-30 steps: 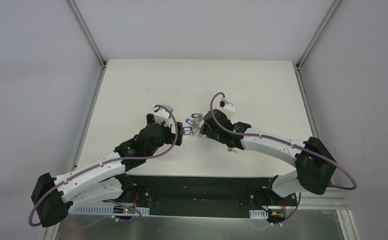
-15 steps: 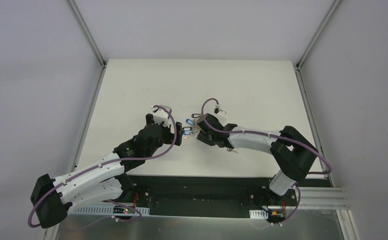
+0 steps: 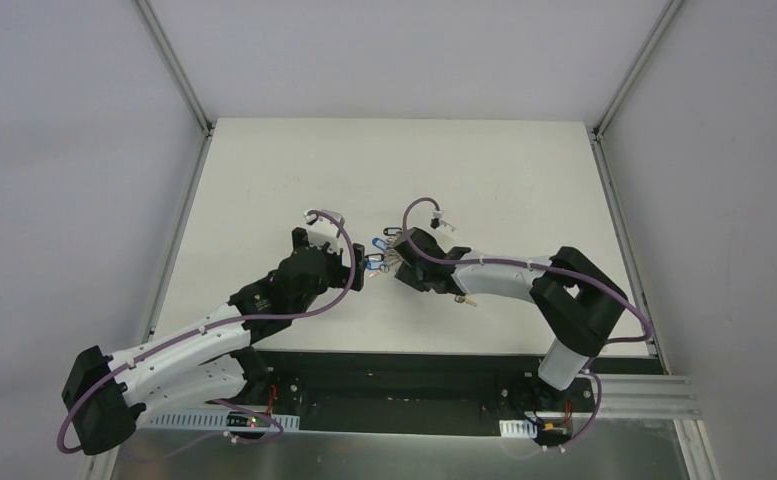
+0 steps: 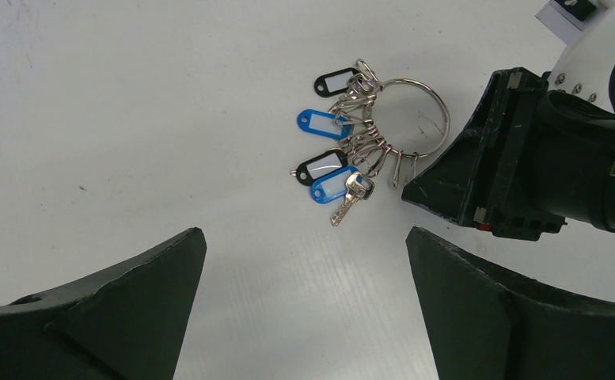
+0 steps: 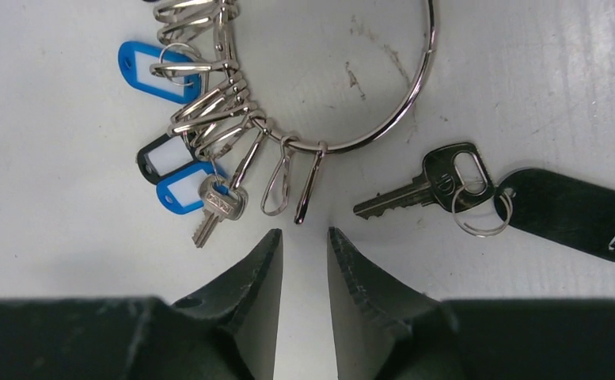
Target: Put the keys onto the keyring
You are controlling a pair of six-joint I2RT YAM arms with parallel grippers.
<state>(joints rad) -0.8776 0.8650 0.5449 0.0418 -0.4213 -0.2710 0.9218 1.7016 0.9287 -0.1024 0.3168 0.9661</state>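
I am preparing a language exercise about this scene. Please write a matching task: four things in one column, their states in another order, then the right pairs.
Things
A. left pincer
B. right pincer
C. keyring
D. key with black tag

States
1. lies loose, outside the ring
2. carries a blue tag
3. wide open
4. almost closed, nothing between its fingers

Pairs: A-3, B-4, C-2, D-1
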